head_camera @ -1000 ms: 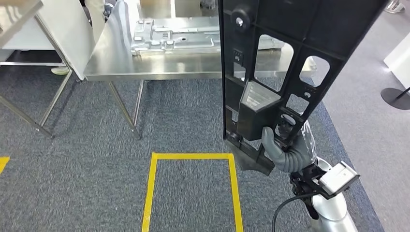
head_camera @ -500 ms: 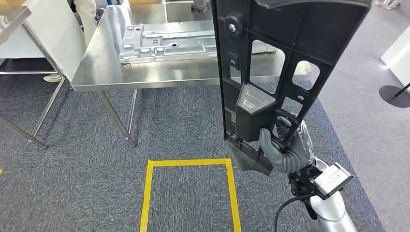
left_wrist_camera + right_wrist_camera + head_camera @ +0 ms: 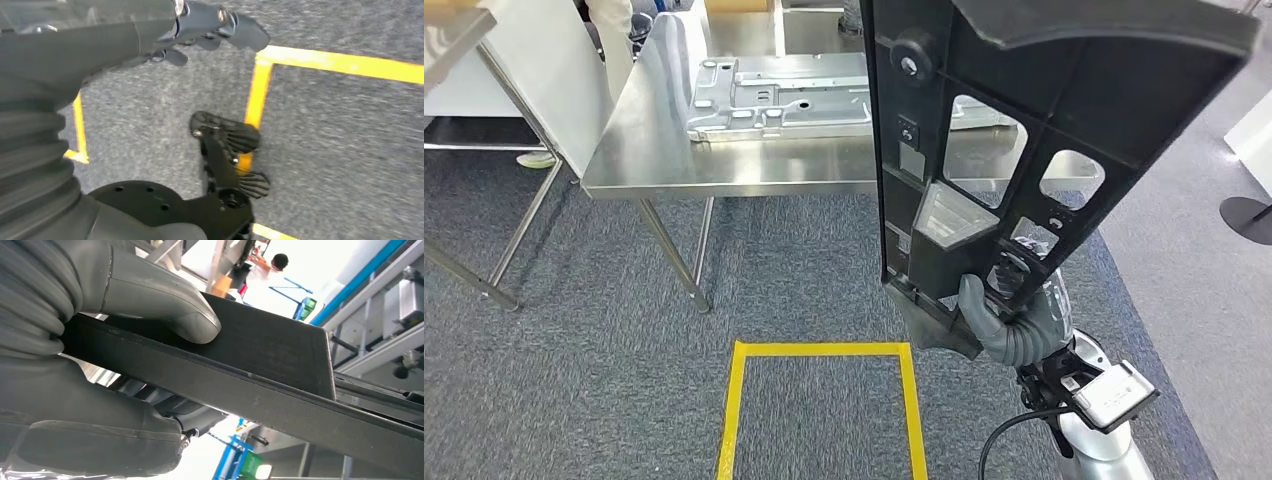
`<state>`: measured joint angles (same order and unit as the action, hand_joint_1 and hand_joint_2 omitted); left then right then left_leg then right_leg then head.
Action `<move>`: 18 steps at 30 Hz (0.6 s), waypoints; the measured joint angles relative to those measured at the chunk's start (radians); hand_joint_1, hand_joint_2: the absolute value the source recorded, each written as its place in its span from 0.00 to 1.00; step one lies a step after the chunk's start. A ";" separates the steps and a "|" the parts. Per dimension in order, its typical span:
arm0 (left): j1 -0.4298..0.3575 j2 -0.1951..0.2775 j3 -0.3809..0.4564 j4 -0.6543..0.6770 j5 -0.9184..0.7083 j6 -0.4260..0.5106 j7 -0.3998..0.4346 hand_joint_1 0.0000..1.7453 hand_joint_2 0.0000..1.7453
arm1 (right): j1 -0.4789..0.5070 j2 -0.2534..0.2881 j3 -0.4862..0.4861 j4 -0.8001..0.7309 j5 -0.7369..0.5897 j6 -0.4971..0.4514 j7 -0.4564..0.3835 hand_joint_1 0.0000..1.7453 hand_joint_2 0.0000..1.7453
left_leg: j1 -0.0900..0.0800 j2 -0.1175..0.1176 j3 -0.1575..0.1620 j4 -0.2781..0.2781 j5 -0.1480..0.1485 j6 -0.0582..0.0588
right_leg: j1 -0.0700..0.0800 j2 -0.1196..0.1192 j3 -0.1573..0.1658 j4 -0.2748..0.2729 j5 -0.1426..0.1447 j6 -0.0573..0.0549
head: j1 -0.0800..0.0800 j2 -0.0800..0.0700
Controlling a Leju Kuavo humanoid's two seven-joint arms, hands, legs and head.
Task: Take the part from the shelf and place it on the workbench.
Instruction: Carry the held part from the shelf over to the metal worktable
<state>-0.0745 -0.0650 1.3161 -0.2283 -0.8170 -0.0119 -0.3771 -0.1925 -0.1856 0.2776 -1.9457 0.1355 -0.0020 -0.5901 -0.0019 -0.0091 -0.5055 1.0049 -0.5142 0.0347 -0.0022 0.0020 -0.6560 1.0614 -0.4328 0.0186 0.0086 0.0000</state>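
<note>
The right hand [image 3: 1009,325] grips the bottom end of the big black part [image 3: 1014,140], with its thumb [image 3: 165,305] pressed flat on one face. The part stands tall above the hand, its long side pointing up and leaning a little to the right. Ahead of the hand, the shiny workbench [image 3: 754,165] looks a bit closer than a moment ago, so the robot seems to be walking to it. The part is not yet over the bench. The left hand [image 3: 200,30] hangs low, holding nothing, fingers loosely apart.
</note>
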 joint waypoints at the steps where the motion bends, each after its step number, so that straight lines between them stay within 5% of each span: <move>1: -0.001 -0.001 0.000 0.000 0.000 0.000 0.000 0.00 1.00 | 0.000 0.000 0.000 0.000 0.000 0.000 -0.003 1.00 1.00 | 0.000 0.000 0.004 -0.002 -0.007 -0.005 | 0.004 -0.001 0.011 -0.035 0.015 -0.005 | -0.001 0.000; 6: -0.004 0.001 0.000 0.000 -0.001 0.000 -0.001 0.00 1.00 | -0.001 0.006 -0.003 -0.006 -0.009 0.014 -0.032 1.00 1.00 | -0.002 0.002 0.003 0.053 -0.029 -0.032 | -0.002 -0.001 0.052 -0.067 0.009 -0.027 | -0.007 0.000; 9: -0.005 0.002 0.000 0.000 -0.003 -0.001 -0.001 0.00 1.00 | -0.002 0.019 -0.005 -0.006 -0.039 0.048 -0.041 1.00 1.00 | 0.006 0.003 -0.102 0.231 -0.098 -0.047 | -0.003 0.001 0.077 -0.071 -0.009 -0.034 | -0.013 0.000; 11: -0.001 0.002 0.000 0.000 -0.004 -0.001 -0.001 0.00 1.00 | 0.003 0.027 -0.011 -0.006 -0.056 0.067 -0.041 1.00 1.00 | 0.012 0.003 -0.159 0.286 -0.117 -0.052 | -0.003 0.008 0.094 -0.070 -0.024 -0.032 | -0.012 0.000; 12: 0.000 0.003 0.000 0.000 -0.005 -0.001 -0.001 0.00 1.00 | 0.004 0.032 -0.014 -0.006 -0.062 0.074 -0.041 1.00 1.00 | 0.014 0.003 -0.164 0.262 -0.095 -0.053 | -0.004 0.012 0.106 -0.070 -0.033 -0.030 | -0.013 0.000; 15: 0.003 0.005 0.000 0.000 -0.009 -0.002 -0.002 0.00 1.00 | 0.005 0.043 -0.020 -0.006 -0.070 0.083 -0.041 1.00 1.00 | 0.018 -0.003 -0.124 0.077 0.043 -0.053 | -0.005 0.025 0.140 -0.068 -0.061 -0.019 | -0.014 0.000; 16: 0.003 0.005 0.000 0.000 -0.010 -0.002 -0.002 0.00 1.00 | 0.006 0.045 -0.021 -0.007 -0.072 0.085 -0.042 1.00 1.00 | 0.016 -0.006 -0.114 0.039 0.069 -0.049 | -0.005 0.029 0.145 -0.067 -0.068 -0.013 | -0.015 0.000; 18: 0.004 0.006 0.000 0.000 -0.010 -0.004 -0.003 0.00 1.00 | 0.011 0.048 -0.029 -0.012 -0.074 0.089 -0.044 1.00 1.00 | 0.012 -0.005 -0.107 0.022 0.071 -0.036 | -0.004 0.036 0.149 -0.066 -0.074 0.000 | -0.016 0.000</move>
<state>-0.0704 -0.0589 1.3157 -0.2281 -0.8270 -0.0164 -0.3799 -0.1811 -0.1377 0.2491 -1.9578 0.0611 0.0865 -0.6344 0.0098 -0.0139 -0.6127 1.0265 -0.4431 -0.0012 -0.0066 0.0378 -0.5067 0.9955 -0.5073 0.0186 -0.0077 0.0001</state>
